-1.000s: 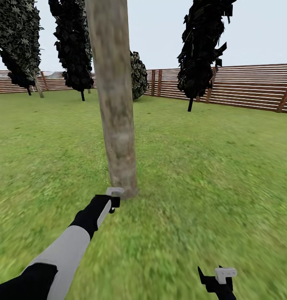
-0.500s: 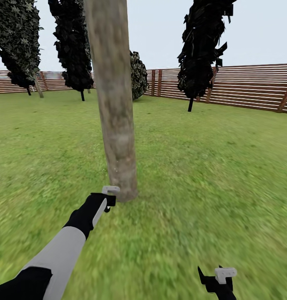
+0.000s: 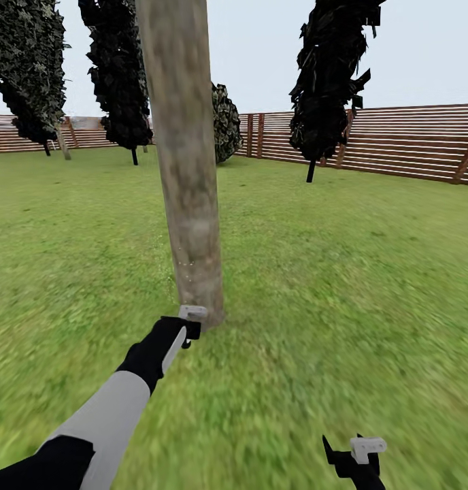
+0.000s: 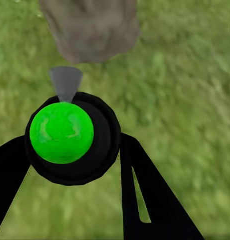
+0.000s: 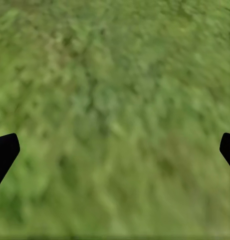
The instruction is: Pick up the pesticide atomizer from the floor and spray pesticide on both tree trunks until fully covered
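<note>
Fenced grass (image 3: 343, 286) surrounds the trunk (image 3: 186, 170); left pincer (image 4: 69, 165) clamps the atomizer (image 4: 62, 132), right pincer (image 5: 115, 145) spread.

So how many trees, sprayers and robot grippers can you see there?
trees: 7
atomizer: 1
grippers: 2, the left gripper and the right gripper
Total: 10

A fenced garden outdoors. Grass (image 3: 343, 286) covers the ground, a bare trunk (image 3: 186, 163) stands close, and dark trees (image 3: 329, 75) line a slatted wooden fence (image 3: 411, 139) under pale sky.
</note>
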`<state>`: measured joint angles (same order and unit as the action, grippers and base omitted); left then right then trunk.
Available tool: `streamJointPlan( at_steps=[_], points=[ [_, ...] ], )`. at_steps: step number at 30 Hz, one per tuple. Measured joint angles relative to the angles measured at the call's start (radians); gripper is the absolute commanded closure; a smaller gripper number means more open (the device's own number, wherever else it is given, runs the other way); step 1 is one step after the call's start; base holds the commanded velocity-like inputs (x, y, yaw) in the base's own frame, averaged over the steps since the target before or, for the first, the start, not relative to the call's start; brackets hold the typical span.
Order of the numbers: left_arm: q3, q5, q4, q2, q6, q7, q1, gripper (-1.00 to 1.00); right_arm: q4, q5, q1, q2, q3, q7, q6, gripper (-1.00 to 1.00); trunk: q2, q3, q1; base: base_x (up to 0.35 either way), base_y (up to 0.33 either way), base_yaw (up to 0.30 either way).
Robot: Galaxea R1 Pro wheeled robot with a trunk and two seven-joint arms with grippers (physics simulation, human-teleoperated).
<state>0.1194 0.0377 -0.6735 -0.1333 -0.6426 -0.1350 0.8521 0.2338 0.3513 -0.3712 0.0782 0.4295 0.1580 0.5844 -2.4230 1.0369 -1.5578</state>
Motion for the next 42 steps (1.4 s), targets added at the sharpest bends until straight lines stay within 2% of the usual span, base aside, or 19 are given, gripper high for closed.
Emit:
streamJointPlan(
  at_steps=[2, 4, 7, 12, 14, 18, 22, 23, 25, 28, 31, 34, 36, 42],
  points=[
    [-0.002, -0.004, 0.002, 0.012, -0.001, 0.0, 0.0, 1.0, 0.0, 0.0, 0.0, 0.0, 0.0, 0.0, 0.0, -1.0, 0.0, 0.0, 0.0, 0.0, 0.0, 0.0],
    [-0.003, -0.004, 0.003, 0.051, -0.001, 0.0, -0.001, 1.0, 0.0, 0.0, 0.0, 0.0, 0.0, 0.0, 0.0, -1.0, 0.0, 0.0, 0.0, 0.0, 0.0, 0.0],
    [-0.005, 0.008, 0.003, 0.069, 0.0, 0.0, -0.001, 1.0, -0.001, 0.0, 0.0, 0.0, 0.0, 0.0, 0.0, -1.0, 0.0, 0.0, 0.0, 0.0, 0.0, 0.0],
    [0.001, 0.016, -0.002, 0.047, 0.002, -0.001, -0.001, 1.0, -0.001, 0.0, 0.0, 0.0, 0.0, 0.0, 0.0, -1.0, 0.0, 0.0, 0.0, 0.0, 0.0, 0.0],
    [0.004, 0.019, -0.009, 0.013, 0.001, -0.002, 0.0, 1.0, -0.001, 0.0, 0.0, 0.0, 0.0, 0.0, 0.0, -1.0, 0.0, 0.0, 0.0, 0.0, 0.0, 0.0],
    [0.003, 0.014, -0.014, -0.013, 0.0, -0.003, 0.001, 1.0, -0.001, 0.0, 0.0, 0.0, 0.0, 0.0, 0.0, -1.0, 0.0, 0.0, 0.0, 0.0, 0.0, 0.0],
    [-0.001, 0.01, -0.01, -0.004, 0.0, -0.003, 0.001, 1.0, 0.0, 0.0, 0.0, 0.0, 0.0, 0.0, 0.0, -1.0, 0.0, 0.0, 0.0, 0.012, 0.0, 0.0],
    [-0.003, 0.002, -0.004, 0.006, -0.001, -0.003, -0.001, 1.0, 0.0, 0.0, 0.0, 0.0, 0.0, 0.0, 0.0, -1.0, 0.0, 0.0, 0.0, 0.059, 0.0, 0.0],
    [-0.003, -0.002, 0.001, 0.042, -0.001, -0.003, -0.007, 1.0, 0.0, 0.0, 0.0, 0.0, 0.0, 0.0, 0.0, -1.0, 0.0, 0.0, 0.0, 0.043, 0.0, 0.0],
    [0.001, 0.002, 0.002, 0.072, 0.001, -0.004, -0.015, 1.0, -0.001, 0.0, 0.0, 0.0, 0.0, 0.0, 0.0, -1.0, 0.0, 0.0, 0.0, 0.011, 0.0, 0.0],
    [0.004, 0.01, 0.002, 0.067, 0.001, -0.004, -0.017, 1.0, -0.001, 0.0, 0.0, 0.0, 0.0, 0.0, 0.0, -1.0, 0.0, 0.0, 0.0, 0.05, 0.0, 0.0],
    [0.005, 0.014, 0.002, 0.037, 0.002, -0.003, -0.018, 1.0, 0.0, 0.0, 0.0, 0.0, 0.0, 0.0, 0.0, -1.0, 0.0, 0.0, 0.0, 0.208, 0.0, 0.0],
    [0.004, 0.011, 0.002, 0.032, 0.002, -0.003, -0.018, 1.0, 0.0, 0.0, 0.0, 0.0, 0.0, 0.0, 0.0, -1.0, 0.0, 0.0, 0.0, 0.083, 0.0, 0.0],
    [-0.002, 0.003, 0.004, 0.051, 0.0, -0.004, -0.019, 1.0, -0.001, 0.0, 0.0, 0.0, 0.0, 0.0, 0.0, -1.0, 0.0, 0.0, 0.0, 0.008, 0.0, 0.0]
  ],
)
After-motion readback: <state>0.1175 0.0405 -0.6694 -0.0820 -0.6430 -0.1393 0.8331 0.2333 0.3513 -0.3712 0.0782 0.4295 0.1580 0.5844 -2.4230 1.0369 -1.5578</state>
